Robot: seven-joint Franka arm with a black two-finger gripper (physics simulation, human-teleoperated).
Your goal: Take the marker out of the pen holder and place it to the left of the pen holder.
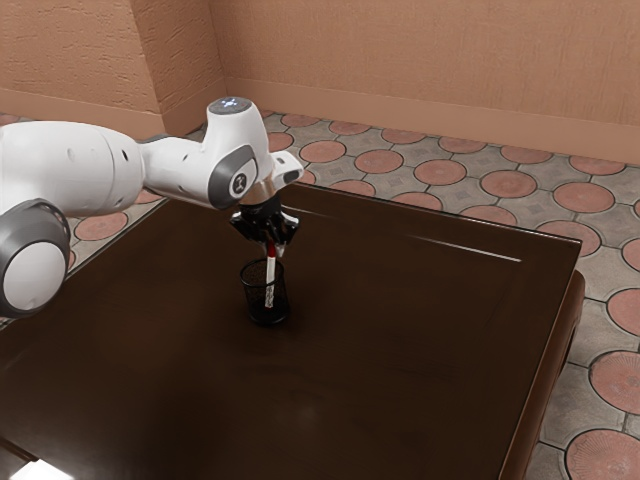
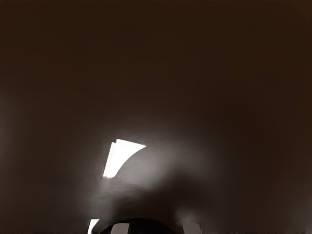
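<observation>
The robot arm (image 1: 75, 165) and tabletop (image 1: 400, 340) run off the exterior view's left edge, the tabletop also off its bottom. The marker's (image 1: 270, 288) top end is hidden at the gripper (image 1: 272, 250); wire mesh of the pen cup (image 1: 281, 300) partly veils its lower part.

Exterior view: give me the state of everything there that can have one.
Gripper: jaws open, at the marker's upper end.
Marker: standing in the pen holder, red end up, not yet out.
Pen holder: upright on the table, marker inside.
</observation>
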